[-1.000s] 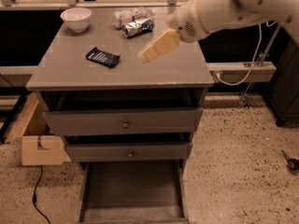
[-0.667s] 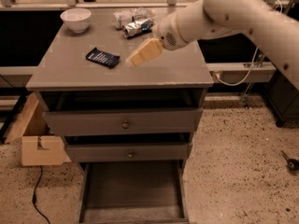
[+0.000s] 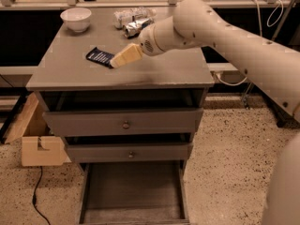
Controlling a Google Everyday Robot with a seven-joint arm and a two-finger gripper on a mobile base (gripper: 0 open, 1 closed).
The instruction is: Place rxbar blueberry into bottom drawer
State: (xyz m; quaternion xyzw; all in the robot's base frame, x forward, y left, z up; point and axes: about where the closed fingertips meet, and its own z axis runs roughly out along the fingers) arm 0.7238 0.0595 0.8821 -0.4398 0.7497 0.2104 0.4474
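The rxbar blueberry (image 3: 98,56) is a flat dark navy wrapper with white lettering, lying on the grey cabinet top (image 3: 70,74) at the left middle. My gripper (image 3: 116,61), with tan fingers, reaches in from the right and its tip is at the bar's right end, touching or just above it. The bottom drawer (image 3: 132,186) stands pulled open below, its plain grey floor bare.
A white bowl (image 3: 76,18) sits at the back left of the top. Crinkled silvery foil packets (image 3: 133,20) lie at the back middle. Two upper drawers with round knobs (image 3: 125,124) are slightly ajar. A cardboard box (image 3: 38,143) stands on the floor at the left.
My gripper has moved left and down across the cabinet top, from right of the middle to the rxbar's right end. The bar has not moved.
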